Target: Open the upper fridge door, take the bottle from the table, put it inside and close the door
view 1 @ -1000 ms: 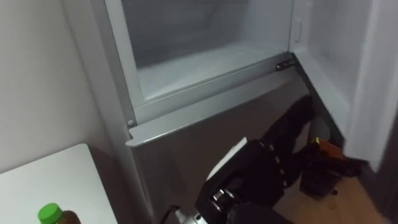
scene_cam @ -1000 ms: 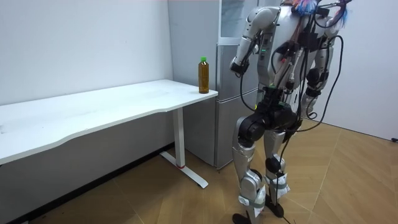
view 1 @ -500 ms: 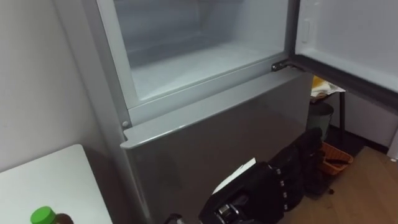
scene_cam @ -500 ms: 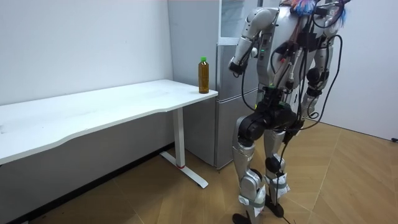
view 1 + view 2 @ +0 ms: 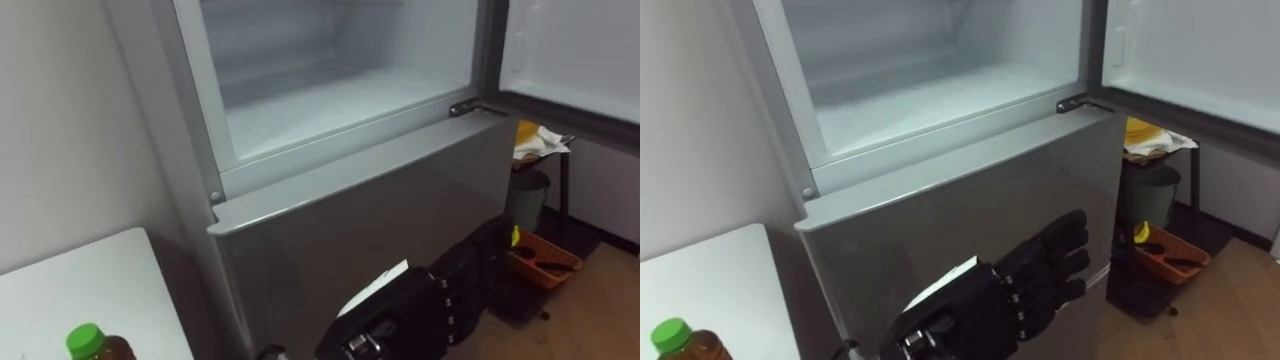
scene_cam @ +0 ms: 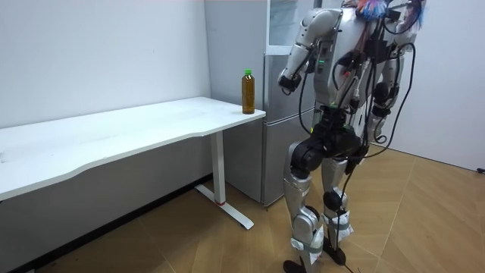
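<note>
Your left hand [image 5: 1030, 285] hangs in front of the fridge's lower door [image 5: 370, 220] with its fingers stretched out straight and nothing in them, near that grey panel but seemingly not touching it. The bottle [image 5: 90, 345], green-capped and full of brown liquid, stands upright on the corner of the white desk [image 5: 80, 290], down at your lower left and just beside the fridge, so it is yet to be picked up. You have the upper door [image 5: 580, 50] swung wide to the right, which leaves the upper compartment [image 5: 330, 100] open and its pale floor bare, presumably so the bottle can go straight in without a second door move. In the room view the robot stands upright close before the fridge, with the desk corner on its left side. Your right hand [image 6: 377, 121] sits low by the body there, too small for you to tell its fingers. Judging from this, the next step is to turn the free left hand toward the bottle; mind the desk edge and the fridge's side wall as you reach
</note>
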### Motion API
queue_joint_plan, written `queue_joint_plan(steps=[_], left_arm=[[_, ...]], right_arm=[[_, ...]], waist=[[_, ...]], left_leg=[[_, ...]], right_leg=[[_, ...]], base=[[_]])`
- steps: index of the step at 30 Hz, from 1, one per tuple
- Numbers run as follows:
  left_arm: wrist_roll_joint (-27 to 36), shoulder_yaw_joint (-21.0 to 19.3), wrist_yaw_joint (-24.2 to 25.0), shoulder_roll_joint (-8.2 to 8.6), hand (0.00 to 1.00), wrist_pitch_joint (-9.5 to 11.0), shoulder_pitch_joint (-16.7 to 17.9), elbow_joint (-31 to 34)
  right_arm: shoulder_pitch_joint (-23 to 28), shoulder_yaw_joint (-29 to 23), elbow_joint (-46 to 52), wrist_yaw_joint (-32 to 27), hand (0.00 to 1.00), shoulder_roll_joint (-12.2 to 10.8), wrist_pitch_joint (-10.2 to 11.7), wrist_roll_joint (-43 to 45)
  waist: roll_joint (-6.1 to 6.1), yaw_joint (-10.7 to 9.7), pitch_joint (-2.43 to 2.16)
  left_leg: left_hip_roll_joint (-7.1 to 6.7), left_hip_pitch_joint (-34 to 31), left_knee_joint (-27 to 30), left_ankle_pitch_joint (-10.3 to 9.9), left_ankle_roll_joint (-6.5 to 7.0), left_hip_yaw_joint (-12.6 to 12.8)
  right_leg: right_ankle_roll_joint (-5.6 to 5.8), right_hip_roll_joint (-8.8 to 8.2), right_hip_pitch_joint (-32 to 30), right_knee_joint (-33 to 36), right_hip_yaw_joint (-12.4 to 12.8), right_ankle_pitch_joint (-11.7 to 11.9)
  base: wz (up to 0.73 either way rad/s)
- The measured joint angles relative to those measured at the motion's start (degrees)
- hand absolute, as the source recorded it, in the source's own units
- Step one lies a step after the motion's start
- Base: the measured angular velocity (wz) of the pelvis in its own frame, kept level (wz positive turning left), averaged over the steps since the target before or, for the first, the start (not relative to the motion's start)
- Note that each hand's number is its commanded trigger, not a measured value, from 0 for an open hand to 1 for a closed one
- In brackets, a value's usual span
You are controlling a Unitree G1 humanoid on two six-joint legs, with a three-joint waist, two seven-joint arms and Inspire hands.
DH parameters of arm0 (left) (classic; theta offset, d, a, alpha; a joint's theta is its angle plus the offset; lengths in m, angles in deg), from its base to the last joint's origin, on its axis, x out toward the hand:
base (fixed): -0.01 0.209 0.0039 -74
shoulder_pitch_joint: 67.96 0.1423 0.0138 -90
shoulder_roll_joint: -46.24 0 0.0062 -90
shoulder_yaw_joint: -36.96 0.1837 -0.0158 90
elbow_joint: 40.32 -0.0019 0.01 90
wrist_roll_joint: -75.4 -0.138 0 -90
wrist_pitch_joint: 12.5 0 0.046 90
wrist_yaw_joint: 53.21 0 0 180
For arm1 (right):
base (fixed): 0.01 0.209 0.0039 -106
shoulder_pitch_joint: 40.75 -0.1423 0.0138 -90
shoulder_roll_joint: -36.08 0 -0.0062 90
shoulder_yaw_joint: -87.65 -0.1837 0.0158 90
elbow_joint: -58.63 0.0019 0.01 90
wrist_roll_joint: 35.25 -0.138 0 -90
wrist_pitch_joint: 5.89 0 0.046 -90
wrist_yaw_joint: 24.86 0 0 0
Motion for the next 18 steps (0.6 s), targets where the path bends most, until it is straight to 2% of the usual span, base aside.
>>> queue_joint_plan(steps=[3,4,6,8,11,18], left_arm=[[-3.29,-1.38,0.39,0.06,0.0,0.0,2.06,0.33],[-5.32,-2.26,0.57,0.11,0.0,0.04,3.57,0.39],[-8.76,-4.07,0.68,-0.06,0.0,0.05,6.99,0.39],[-12.03,-5.99,0.63,-0.92,0.0,-0.01,11.82,0.38],[-14.67,-7.76,0.53,-1.71,0.0,-0.11,15.69,0.38],[-15.66,-11.61,-0.85,-2.53,0.0,0.07,23.15,-0.71]], right_arm=[[0.43,0.91,-0.04,-0.94,0.0,-0.55,0.07,-0.06],[0.55,1.06,-0.05,-0.94,0.0,-0.9,0.07,0.54],[0.61,1.07,-0.08,-0.97,0.0,-1.34,0.21,1.65],[0.71,1.07,-0.33,-1.07,0.0,-1.99,0.57,2.28],[0.57,1.08,-0.3,-1.21,0.0,-2.42,0.57,3.02],[0.59,1.37,-0.22,-0.77,0.0,-2.42,0.66,5.21]], waist=[[-0.85,1.72,-0.52],[-1.43,2.54,-0.81],[-2.05,3.93,-1.08],[-2.94,4.29,-0.88],[-3.72,6.08,-0.58],[-3.62,9.7,-0.61]], left_leg=[[0.05,-0.5,0.15,0.15,-0.21,-0.95],[0.16,-0.43,0.23,0.26,-0.35,-1.0],[0.27,-0.45,0.39,0.36,-0.51,-1.18],[0.14,-0.62,0.66,0.37,-0.52,-2.6],[-0.01,-1.94,1.25,0.37,-0.5,-3.98],[-0.07,-3.18,1.68,0.39,-0.53,-6.04]], right_leg=[[-0.15,-0.01,-0.01,0.04,-0.76,-0.31],[-0.28,0.06,0.04,0.07,-0.81,-0.35],[-0.41,0.05,0.36,-0.01,-1.39,-0.32],[-0.47,-0.09,1.18,-0.63,-2.89,-0.38],[-0.36,-0.26,1.01,-0.96,-4.02,-0.53],[-0.61,-0.46,1.15,-0.88,-6.59,-0.92]], base=[[0.18],[0.0],[0.07],[0.32],[0.27],[0.18]])
